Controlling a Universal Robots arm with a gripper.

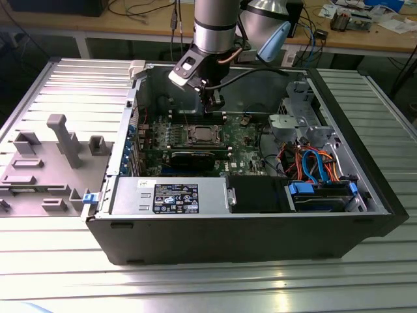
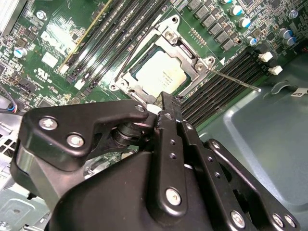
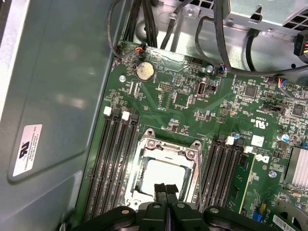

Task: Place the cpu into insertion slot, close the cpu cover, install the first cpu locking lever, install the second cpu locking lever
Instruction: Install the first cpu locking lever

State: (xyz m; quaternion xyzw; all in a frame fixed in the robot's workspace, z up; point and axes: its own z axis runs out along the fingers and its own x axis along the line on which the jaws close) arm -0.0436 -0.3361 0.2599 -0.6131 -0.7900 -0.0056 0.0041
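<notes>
The cpu [image 3: 166, 172] lies silver top up in the insertion slot [image 2: 120, 84] on the green board. The silvery cpu cover [image 3: 168, 146] frames it and looks lowered onto it. One thin locking lever [image 2: 236, 79] sticks out free across the memory slots. A second wire lever [image 2: 126, 54] curves along the opposite side of the socket. My gripper [image 3: 166, 188] hangs just above the socket's edge, its fingertips pressed together with nothing between them. In the exterior view the gripper [image 1: 213, 107] sits inside the open case, just behind the socket [image 1: 201, 135].
Black memory slots [image 3: 113, 159] flank the socket on both sides. The case's grey wall [image 3: 57, 96] rises close by. A silver power-supply box [image 1: 168, 195] and a drive bay with blue and orange cables [image 1: 319, 169] line the near side. Grey fixtures [image 1: 58, 140] stand outside the case.
</notes>
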